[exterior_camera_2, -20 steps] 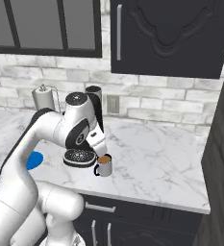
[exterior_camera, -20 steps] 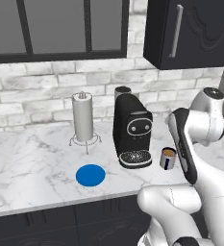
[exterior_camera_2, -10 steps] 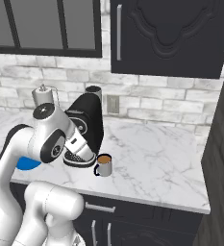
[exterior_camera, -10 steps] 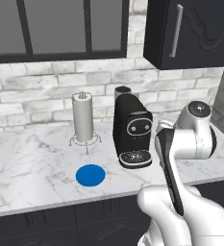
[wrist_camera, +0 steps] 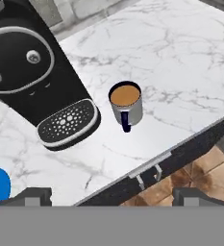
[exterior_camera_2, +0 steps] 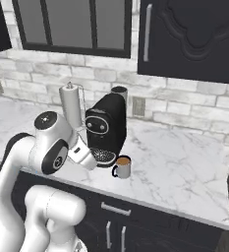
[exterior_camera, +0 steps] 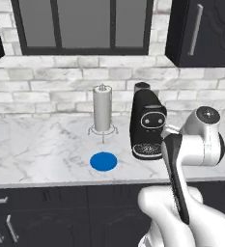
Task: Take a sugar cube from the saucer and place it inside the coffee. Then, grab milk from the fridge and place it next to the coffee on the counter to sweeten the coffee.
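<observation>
1. The white arm (exterior_camera_2: 47, 147) had swung back from the small metallic grey mug of brown coffee (exterior_camera_2: 122, 167). A second earlier its hand hung close over that mug; now it was folded in towards the robot's body, and the hand camera looked down on the mug from well above.
2. The fingers (wrist_camera: 34, 196) stood wide apart with nothing between them, as wide as they had been throughout that second.
3. The mug stood upright on the white marble-patterned surface (exterior_camera_2: 185, 157), near its front edge. It was just beside the drip tray of the large black coffee machine (exterior_camera_2: 106, 128) without touching it, and had not moved.
4. The flat round bright blue saucer (exterior_camera: 103, 161) lay where it had been, near the front edge on the other side of the machine, in front of the grey paper-towel stand (exterior_camera: 103, 108).
5. The saucer's top read as plain blue, and no tiny tan-brown sugar cube could be made out on it. None showed in the brown liquid either, though a cube that small could be sunk or too small to tell.
6. Judging from the empty, wide fingers pulling away from the mug, the sugar step looked finished and the arm was clearing off.
7. What remained was fetching the milk from the fridge, which probably called for the base to drive off first.
</observation>
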Controlling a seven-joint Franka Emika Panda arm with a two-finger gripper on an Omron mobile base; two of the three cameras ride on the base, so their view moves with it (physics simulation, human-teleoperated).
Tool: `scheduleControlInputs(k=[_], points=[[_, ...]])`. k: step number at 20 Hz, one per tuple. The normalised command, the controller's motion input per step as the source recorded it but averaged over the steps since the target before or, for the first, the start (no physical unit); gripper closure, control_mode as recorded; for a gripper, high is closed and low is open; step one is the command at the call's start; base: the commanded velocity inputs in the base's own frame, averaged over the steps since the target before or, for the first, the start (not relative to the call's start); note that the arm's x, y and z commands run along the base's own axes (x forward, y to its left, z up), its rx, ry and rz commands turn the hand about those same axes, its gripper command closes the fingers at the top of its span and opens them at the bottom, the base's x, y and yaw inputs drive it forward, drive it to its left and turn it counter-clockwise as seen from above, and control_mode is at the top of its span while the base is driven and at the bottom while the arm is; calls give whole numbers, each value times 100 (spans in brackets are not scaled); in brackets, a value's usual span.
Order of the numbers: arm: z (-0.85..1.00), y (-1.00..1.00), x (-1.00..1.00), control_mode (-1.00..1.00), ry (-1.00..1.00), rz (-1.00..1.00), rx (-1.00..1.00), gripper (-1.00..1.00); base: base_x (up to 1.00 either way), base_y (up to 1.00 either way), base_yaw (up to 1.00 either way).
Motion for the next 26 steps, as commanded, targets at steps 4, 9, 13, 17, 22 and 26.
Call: scheduleControlInputs(k=[4, 9, 13, 17, 22, 26], points=[[0, 0, 0, 100, 0, 0, 0, -100, -30, 33, 98], [0, 0, 0, 100, 0, 0, 0, -100, -21, 38, 100], [0, 0, 0, 100, 0, 0, 0, -100, -16, 45, 100], [0, 0, 0, 100, 0, 0, 0, -100, -2, 54, 95], [0, 0, 0, 100, 0, 0, 0, -100, 13, 73, 79], [0, 0, 0, 100, 0, 0, 0, -100, 93, 61, 55]])
